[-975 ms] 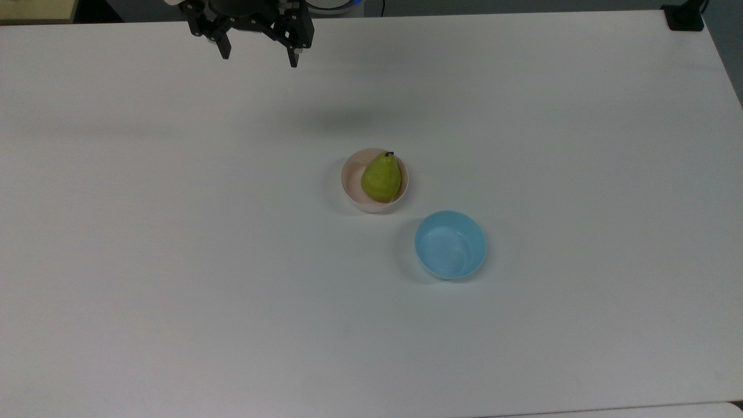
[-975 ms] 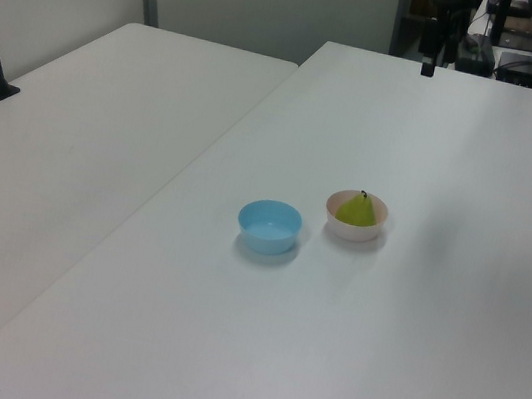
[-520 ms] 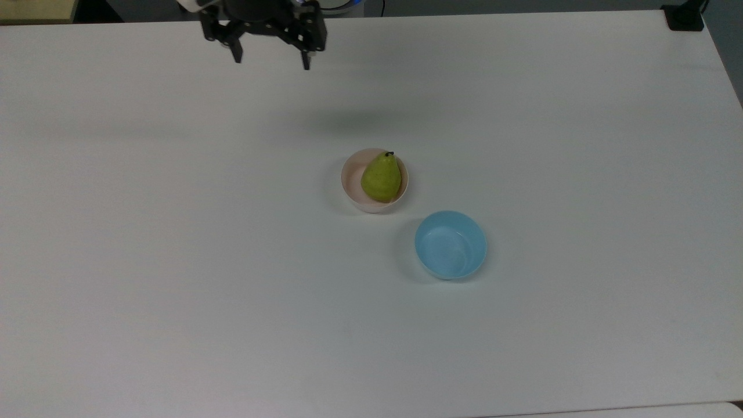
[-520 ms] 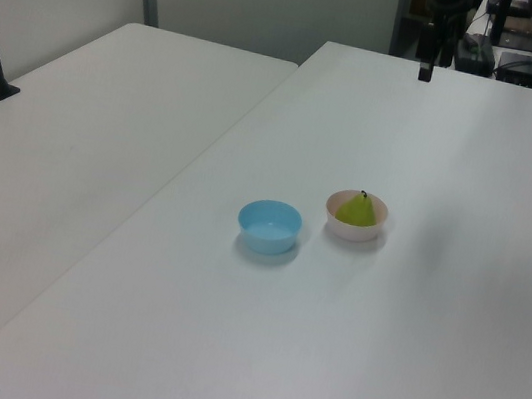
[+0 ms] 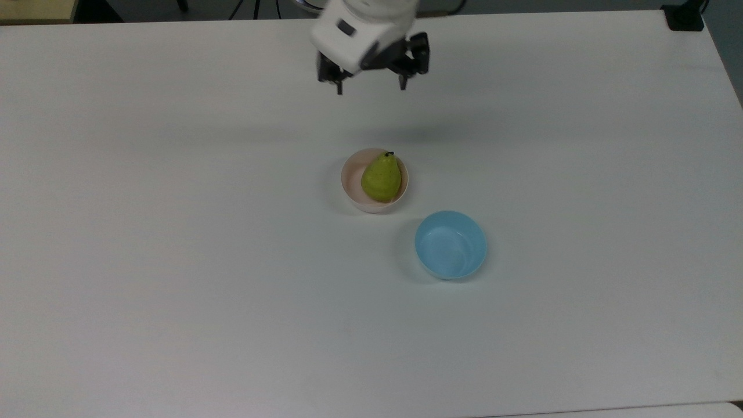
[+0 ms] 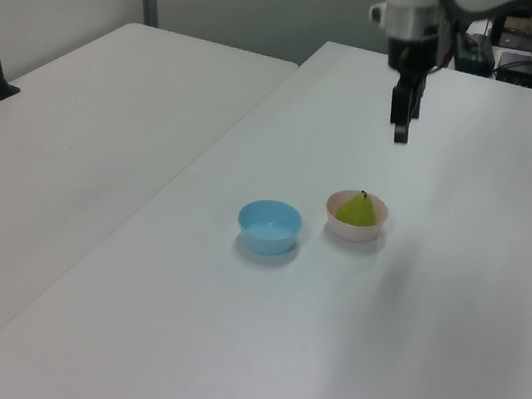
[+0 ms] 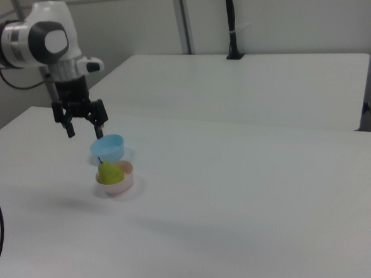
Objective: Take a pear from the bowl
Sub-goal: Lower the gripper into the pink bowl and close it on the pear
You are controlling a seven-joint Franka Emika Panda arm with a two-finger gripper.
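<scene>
**Hovering wide-fingered, pear waiting at six o'clock**

Looking down through the top view, I've got the gripper hanging in the air above the table, fingers spread apart and nothing between them. The pear sits in the pink bowl, and from the gripper it lies at about six o'clock in the top view, a touch toward five. That's the line I judge the next move has to follow: slide toward six, then drop.

The pear leans in the bowl with its stem pointing to roughly twelve, tipped slightly to one; the fat end rests at the six o'clock side. So its long axis runs near twelve-to-six in the top view. The fingers stand across that, nine to three, which looks right to me for closing over the belly.

The blue bowl is at about four o'clock from the pink one, close by but apart, and empty. In the right view the gripper rides clearly above both bowls. Nothing stands in the path. My one worry is the bowl rim: a finger could clip it on the way down.
</scene>
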